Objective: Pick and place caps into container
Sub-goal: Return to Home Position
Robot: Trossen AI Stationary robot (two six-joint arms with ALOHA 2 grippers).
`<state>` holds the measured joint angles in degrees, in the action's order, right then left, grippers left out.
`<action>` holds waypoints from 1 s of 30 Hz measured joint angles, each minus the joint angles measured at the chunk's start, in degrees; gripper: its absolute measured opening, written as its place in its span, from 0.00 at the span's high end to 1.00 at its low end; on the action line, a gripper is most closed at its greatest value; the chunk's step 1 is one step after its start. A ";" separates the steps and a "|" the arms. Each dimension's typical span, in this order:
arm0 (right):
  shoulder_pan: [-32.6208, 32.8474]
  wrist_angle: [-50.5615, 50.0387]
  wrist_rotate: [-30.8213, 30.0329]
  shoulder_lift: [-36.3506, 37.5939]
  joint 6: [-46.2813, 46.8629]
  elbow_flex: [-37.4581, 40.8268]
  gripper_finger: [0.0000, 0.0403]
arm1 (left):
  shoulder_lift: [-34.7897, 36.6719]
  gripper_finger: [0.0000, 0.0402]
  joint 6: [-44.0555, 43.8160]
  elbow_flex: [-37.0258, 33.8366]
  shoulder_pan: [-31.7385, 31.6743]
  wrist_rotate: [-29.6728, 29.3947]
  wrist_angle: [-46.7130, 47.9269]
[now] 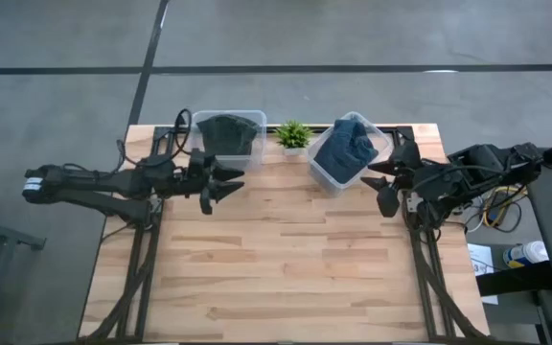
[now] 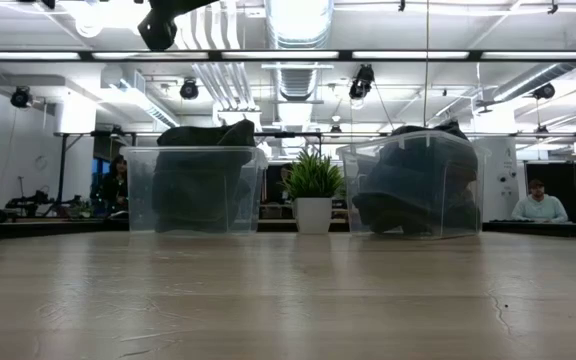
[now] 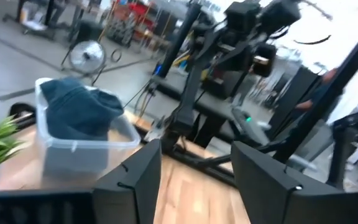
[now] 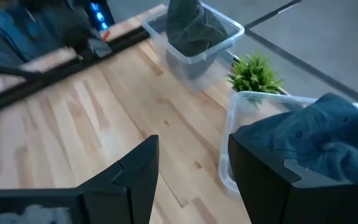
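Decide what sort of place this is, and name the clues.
Probably a robotics lab or industrial workspace: exposed ceiling ducts and strip lights, a person at a desk beyond the table, and the left gripper and right gripper open above its sides.

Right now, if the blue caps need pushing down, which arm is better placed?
Likely right: the right gripper hangs open beside the container of blue caps; the left gripper is by the other container.
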<state>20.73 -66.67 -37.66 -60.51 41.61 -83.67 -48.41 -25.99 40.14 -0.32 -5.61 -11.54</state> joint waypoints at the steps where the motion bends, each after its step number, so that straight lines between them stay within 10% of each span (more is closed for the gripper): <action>1: 0.00 1.91 -0.05 1.41 0.20 1.86 0.54 | 0.29 0.54 -0.01 -1.60 0.32 -0.03 -2.50; 19: -0.01 24.30 0.20 17.26 12.09 31.36 0.54 | 6.50 0.98 1.02 -21.93 3.44 -6.16 -22.04; 30: -0.02 25.48 0.17 17.38 14.00 32.69 0.54 | 19.62 1.00 0.93 -32.01 3.42 -7.56 -28.18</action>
<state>20.71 -41.19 -37.50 -43.13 55.61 -50.98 -28.79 -25.06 8.13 3.09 -13.17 -39.72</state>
